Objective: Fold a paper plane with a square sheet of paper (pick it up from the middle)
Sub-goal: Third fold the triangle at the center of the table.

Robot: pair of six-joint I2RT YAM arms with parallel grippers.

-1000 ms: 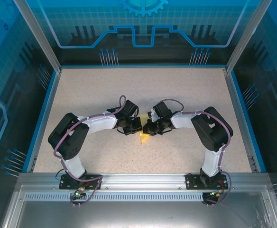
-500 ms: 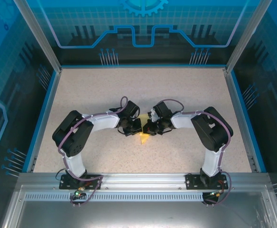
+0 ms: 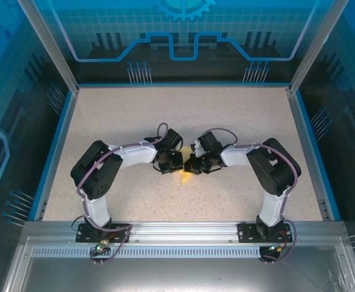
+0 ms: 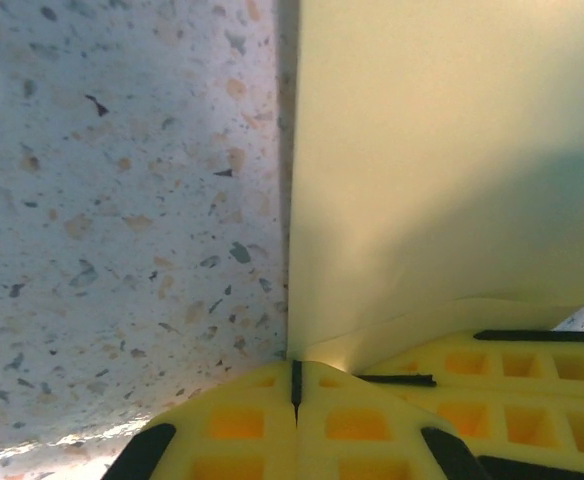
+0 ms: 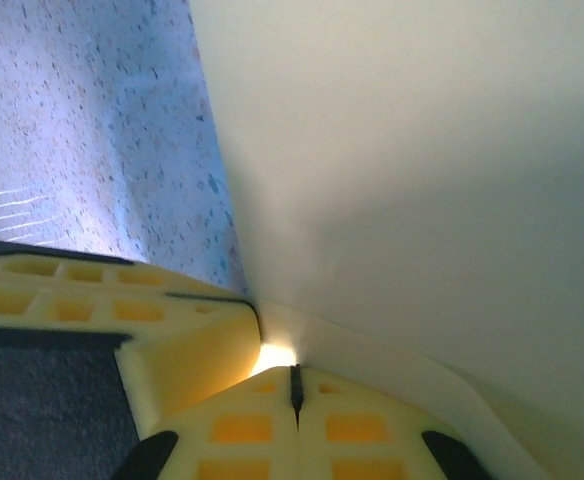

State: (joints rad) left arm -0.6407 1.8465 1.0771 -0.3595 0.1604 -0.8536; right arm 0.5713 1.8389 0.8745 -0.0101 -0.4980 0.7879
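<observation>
Fold step in hand. Paper (image 3: 184, 177) at worktop (image 3: 226, 115) centre, tip toward 6 o'clock — pinched at its edge by left fingers (image 4: 242, 425) and right fingers (image 5: 242, 425), both clamped tight. Next, judged: align edges, press crease without tearing.

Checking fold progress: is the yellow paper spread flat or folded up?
Folded. From above, the paper is just a small pointed piece, far from a full square; the left wrist view shows overlapping layers.
</observation>
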